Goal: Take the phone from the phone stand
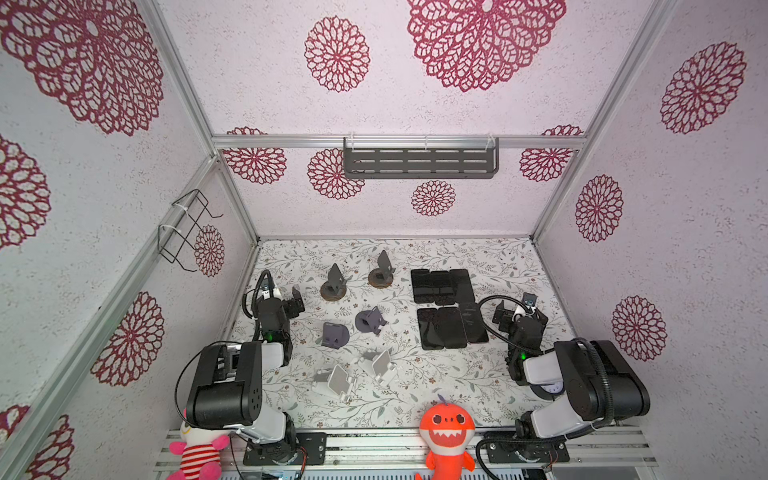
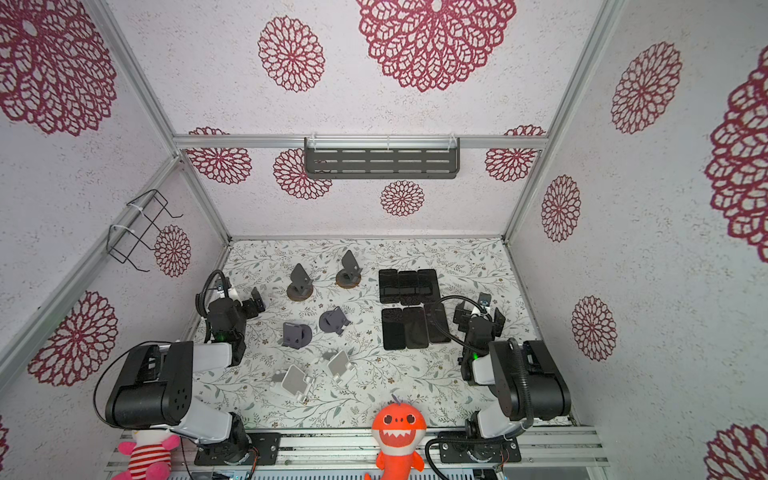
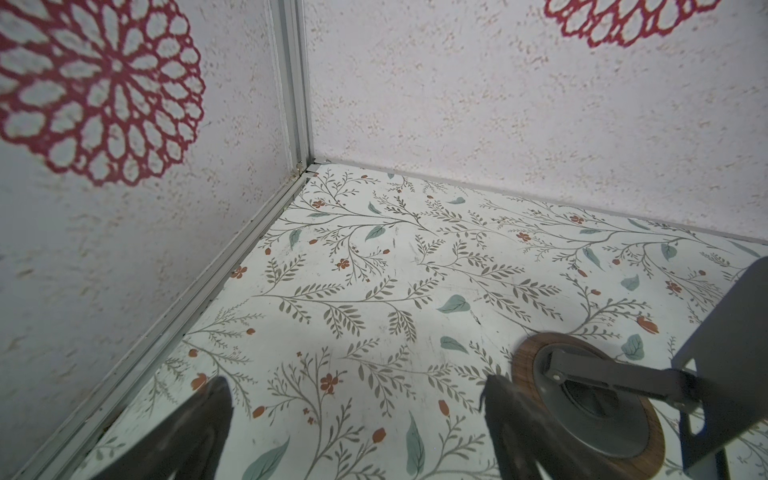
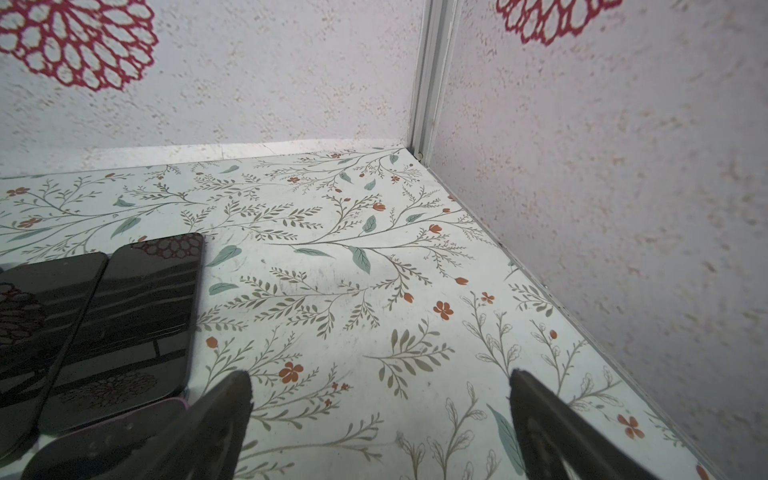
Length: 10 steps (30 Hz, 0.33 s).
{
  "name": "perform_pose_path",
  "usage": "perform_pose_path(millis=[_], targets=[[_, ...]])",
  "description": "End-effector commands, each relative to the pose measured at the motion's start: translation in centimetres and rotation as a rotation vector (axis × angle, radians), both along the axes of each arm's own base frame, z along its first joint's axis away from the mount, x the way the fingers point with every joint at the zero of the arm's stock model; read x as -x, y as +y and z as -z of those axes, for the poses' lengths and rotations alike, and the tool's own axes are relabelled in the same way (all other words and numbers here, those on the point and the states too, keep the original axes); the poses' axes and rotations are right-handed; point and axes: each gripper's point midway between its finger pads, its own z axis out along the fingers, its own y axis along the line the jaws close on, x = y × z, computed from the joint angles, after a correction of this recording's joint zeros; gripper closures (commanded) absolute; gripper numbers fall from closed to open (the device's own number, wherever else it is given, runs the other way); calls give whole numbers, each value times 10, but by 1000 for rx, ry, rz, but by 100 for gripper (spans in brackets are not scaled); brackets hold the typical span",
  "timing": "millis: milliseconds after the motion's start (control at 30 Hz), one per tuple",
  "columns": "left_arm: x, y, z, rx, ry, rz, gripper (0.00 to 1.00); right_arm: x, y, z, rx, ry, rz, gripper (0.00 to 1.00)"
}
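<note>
Several black phones (image 1: 444,307) lie flat on the floral table in two rows of three, right of centre in both top views. Two dark stands on round wooden bases (image 1: 334,286) (image 1: 382,274) stand at the back. Two grey stands (image 1: 334,334) (image 1: 370,320) and two white ones (image 1: 336,382) (image 1: 380,365) sit nearer. No stand I see holds a phone. My left gripper (image 1: 291,305) (image 3: 357,386) is open beside a wooden-based stand (image 3: 590,403). My right gripper (image 1: 519,311) (image 4: 380,376) is open just right of the phones (image 4: 137,311).
An orange shark plush (image 1: 446,432) and a pink striped plush (image 1: 199,453) sit at the front rail. A grey slotted shelf (image 1: 419,160) hangs on the back wall and a wire rack (image 1: 187,228) on the left wall. Walls close three sides.
</note>
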Motion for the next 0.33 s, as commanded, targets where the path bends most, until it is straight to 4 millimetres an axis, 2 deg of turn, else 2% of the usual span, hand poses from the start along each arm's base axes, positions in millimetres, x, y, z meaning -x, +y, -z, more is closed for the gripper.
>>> perform_pose_path(millis=[0, 300], targets=[[0, 2, -1, -7, -8, 2, 3, -6, 3, -11, -12, -43, -9, 1], [0, 2, -1, -6, -10, 3, 3, -5, 2, -13, -7, -52, -6, 1]])
